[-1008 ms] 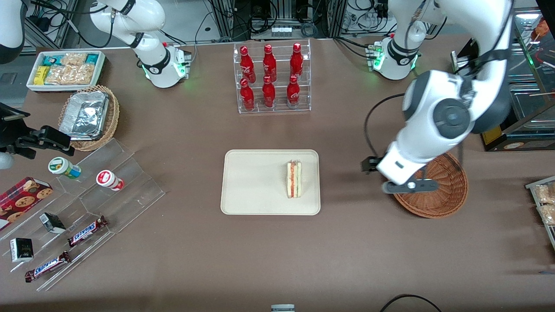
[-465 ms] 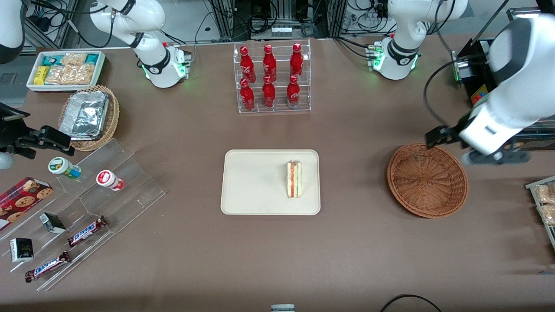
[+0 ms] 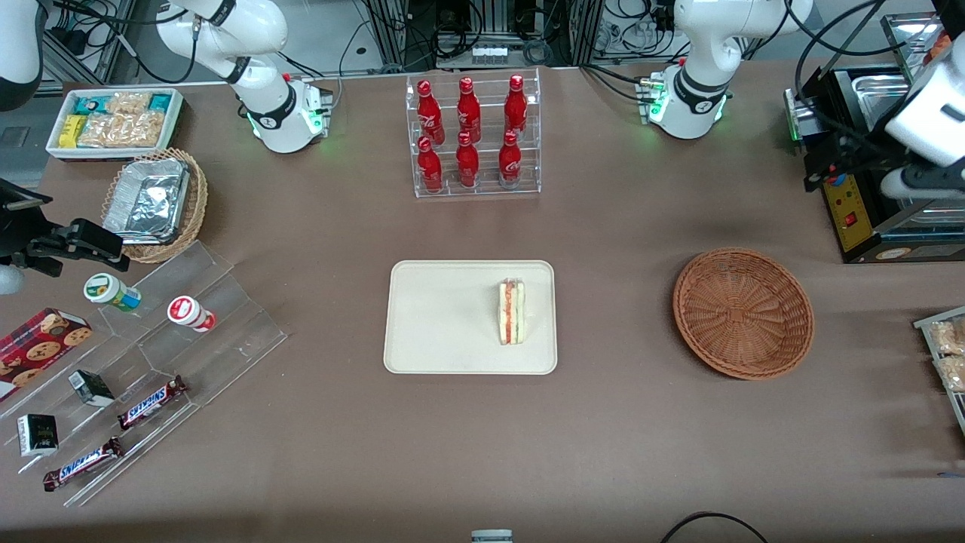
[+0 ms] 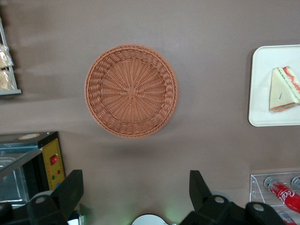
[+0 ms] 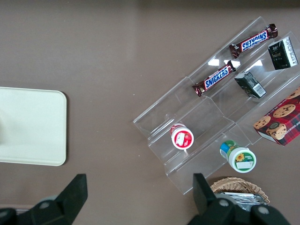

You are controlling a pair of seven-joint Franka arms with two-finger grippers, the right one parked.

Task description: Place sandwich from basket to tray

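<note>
The sandwich (image 3: 512,311) (image 4: 282,89), a pale wedge with a red-orange stripe, lies on the cream tray (image 3: 437,324) (image 4: 261,101), near the tray edge closest to the basket. The reddish-brown wicker basket (image 3: 742,312) (image 4: 131,90) stands on the table beside the tray with nothing in it. My gripper (image 3: 916,183) (image 4: 135,180) hangs high above the black appliance at the working arm's end, farther from the front camera than the basket. Its fingers are spread wide apart and hold nothing.
A clear rack of red bottles (image 3: 471,136) stands farther from the camera than the tray. A black appliance (image 3: 859,211) and a tray of snacks (image 3: 946,354) flank the basket. A stepped acrylic stand (image 3: 188,339) and a foil-filled basket (image 3: 154,204) lie toward the parked arm's end.
My arm has lifted away from above the basket and swung toward the working arm's end, over the black appliance. The basket now shows whole. The sandwich has not moved.
</note>
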